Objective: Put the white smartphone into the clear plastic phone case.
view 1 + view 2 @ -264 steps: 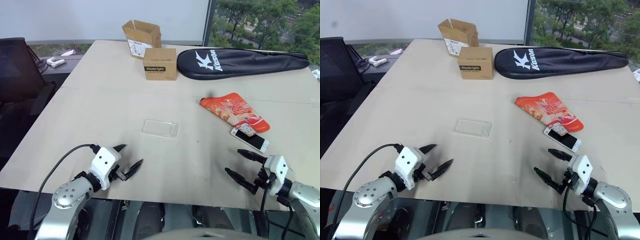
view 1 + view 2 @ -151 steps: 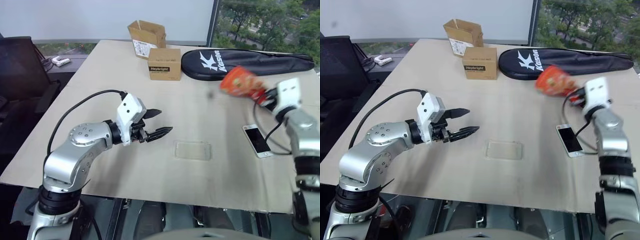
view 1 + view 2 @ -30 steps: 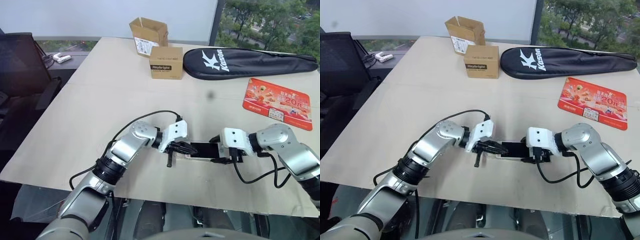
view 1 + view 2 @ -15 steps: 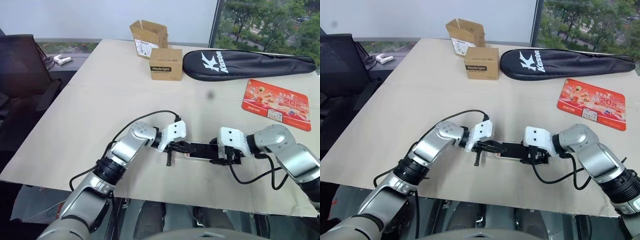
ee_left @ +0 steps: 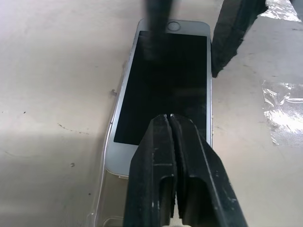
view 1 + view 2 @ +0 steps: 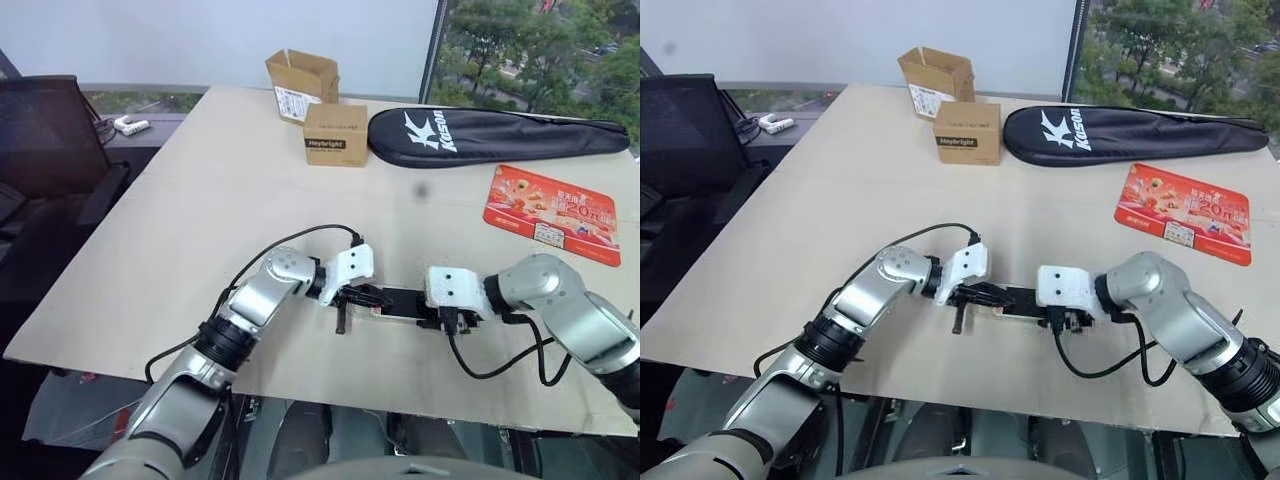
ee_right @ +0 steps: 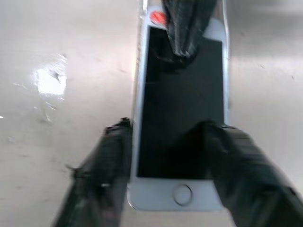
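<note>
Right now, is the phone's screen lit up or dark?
Dark. The white smartphone lies face up on the table, its screen plain black with nothing showing.

The long black racket bag [image 6: 495, 134] at the far side of the table carries a big white "K" logo with the word "Kason" beside it. The closed brown box [image 6: 335, 134] has a dark label reading "Heybright". On the orange-red mat a large "20" stands out; its other print is too small to read.
</note>
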Tool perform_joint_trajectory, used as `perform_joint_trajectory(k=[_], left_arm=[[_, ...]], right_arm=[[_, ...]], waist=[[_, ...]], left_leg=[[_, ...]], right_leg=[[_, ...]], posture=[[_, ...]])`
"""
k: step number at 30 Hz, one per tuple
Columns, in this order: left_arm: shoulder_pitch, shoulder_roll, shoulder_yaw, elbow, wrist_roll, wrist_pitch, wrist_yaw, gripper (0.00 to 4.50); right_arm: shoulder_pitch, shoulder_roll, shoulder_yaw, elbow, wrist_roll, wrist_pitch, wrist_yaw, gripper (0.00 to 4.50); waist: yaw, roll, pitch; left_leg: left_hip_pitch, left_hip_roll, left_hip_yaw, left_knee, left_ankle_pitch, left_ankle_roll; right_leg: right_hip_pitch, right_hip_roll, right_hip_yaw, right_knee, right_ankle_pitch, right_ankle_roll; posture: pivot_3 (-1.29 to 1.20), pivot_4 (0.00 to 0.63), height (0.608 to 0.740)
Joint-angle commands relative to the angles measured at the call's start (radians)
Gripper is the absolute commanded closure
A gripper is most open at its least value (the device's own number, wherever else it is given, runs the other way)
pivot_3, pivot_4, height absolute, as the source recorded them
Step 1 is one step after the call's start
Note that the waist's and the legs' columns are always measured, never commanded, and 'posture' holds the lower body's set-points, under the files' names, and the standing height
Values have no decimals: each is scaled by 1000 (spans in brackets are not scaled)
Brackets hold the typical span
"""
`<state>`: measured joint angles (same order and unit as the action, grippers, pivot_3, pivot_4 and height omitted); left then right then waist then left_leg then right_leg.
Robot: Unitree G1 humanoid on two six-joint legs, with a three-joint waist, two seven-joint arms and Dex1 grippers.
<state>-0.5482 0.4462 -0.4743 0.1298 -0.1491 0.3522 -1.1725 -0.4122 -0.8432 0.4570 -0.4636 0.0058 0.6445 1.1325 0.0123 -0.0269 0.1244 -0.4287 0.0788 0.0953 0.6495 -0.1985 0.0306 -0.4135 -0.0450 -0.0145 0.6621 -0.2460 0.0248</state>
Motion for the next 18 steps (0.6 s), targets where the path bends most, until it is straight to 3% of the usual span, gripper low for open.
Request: perform_joint_trajectory(k=[1, 2, 8, 12, 18], left_arm=[[55, 9, -76, 88, 75, 35, -3, 4500], [56, 9, -77, 89, 75, 35, -3, 4500], [67, 3, -84, 100, 79, 30, -3, 4500], [69, 1, -90, 111, 85, 18, -8, 4500], [67, -8, -96, 126, 89, 9, -13, 4500]], right_arm=[[-12, -1, 7, -5, -16, 18, -8, 4188], [-13, -2, 7, -3, -19, 17, -11, 4451], [3, -17, -50, -34, 24, 46, -11, 4451], [19, 46, -132, -96, 153, 97, -22, 4451], [93, 89, -88, -42, 115, -12, -88, 4451]], waist=[[0, 0, -1], [0, 0, -1], [1, 0, -2], [2, 0, -2], [4, 0, -2]], left_leg=[[0, 0, 0, 0, 0, 0], [0, 0, 0, 0, 0, 0], [0, 0, 0, 0, 0, 0], [-1, 0, -1, 0, 0, 0], [-3, -2, -4, -1, 0, 0]], right_leg=[[0, 0, 0, 0, 0, 0], [0, -1, 0, 0, 0, 0], [0, -3, -1, 0, 0, 0], [0, -4, -2, -1, 0, 0], [0, -5, -4, -2, 0, 0]], posture=[[0, 150, 732], [0, 150, 732], [0, 150, 732], [0, 150, 732], [0, 150, 732]])
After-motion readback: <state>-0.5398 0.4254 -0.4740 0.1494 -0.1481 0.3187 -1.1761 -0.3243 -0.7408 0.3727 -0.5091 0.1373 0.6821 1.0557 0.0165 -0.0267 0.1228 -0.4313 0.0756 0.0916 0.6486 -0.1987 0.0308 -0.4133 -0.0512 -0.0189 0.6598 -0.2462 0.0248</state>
